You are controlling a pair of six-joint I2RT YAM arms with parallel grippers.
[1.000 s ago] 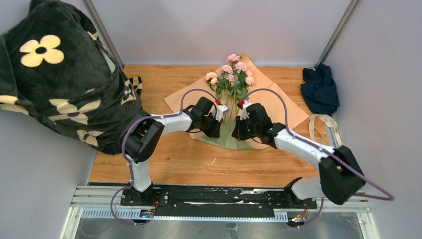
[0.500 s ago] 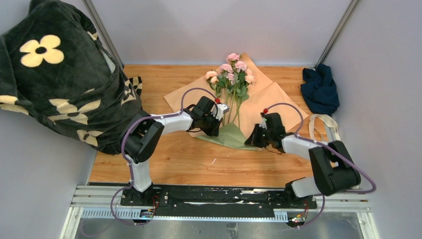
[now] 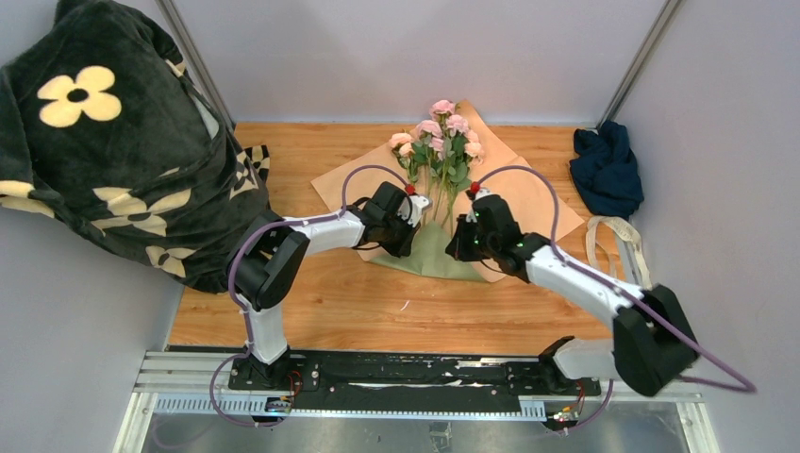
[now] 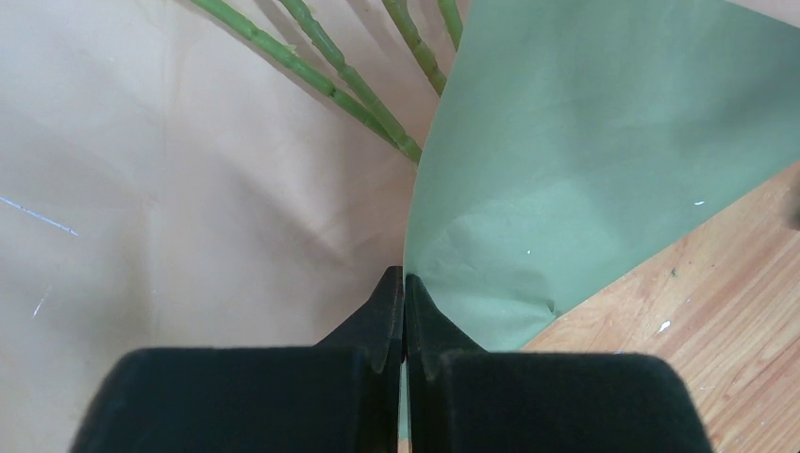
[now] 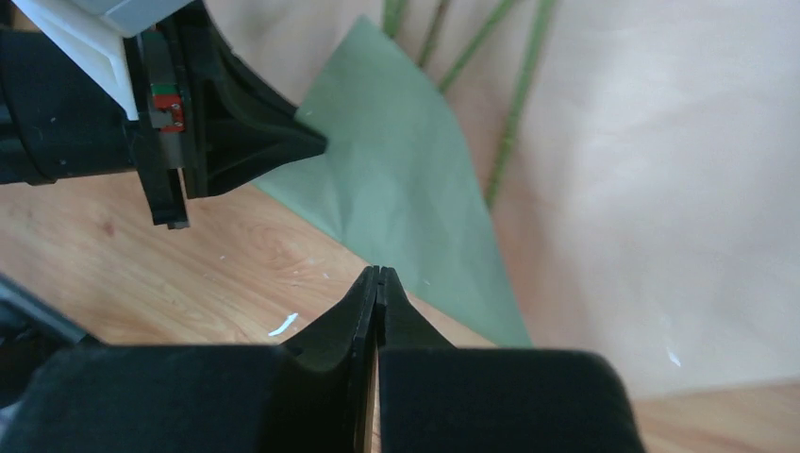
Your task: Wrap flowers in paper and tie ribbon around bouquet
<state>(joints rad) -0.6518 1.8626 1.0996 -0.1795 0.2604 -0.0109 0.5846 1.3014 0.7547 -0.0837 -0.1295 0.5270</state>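
The flowers [image 3: 441, 137], pink blooms on thin green stems [image 4: 321, 80], lie on the paper [image 3: 528, 203], which is spread tan side up. Its near corner is folded over the stems and shows the olive green face [image 3: 429, 255]. My left gripper [image 3: 420, 219] is left of the stems, shut on the edge of that green flap [image 4: 585, 142]. My right gripper [image 3: 457, 247] is just right of the stems at the flap's near edge [image 5: 396, 151]. It is shut, with nothing seen between its fingers. The cream ribbon [image 3: 611, 222] lies looped at the table's right side.
A black blanket with cream flower prints [image 3: 113, 142] hangs over the table's left side. A dark navy cloth [image 3: 604, 170] sits bunched at the far right corner. Bare wood [image 3: 377, 311] lies between the paper and the arm bases.
The right gripper swung out to the paper's near right edge, then came back in beside the stems. The left gripper kept its hold and did not move.
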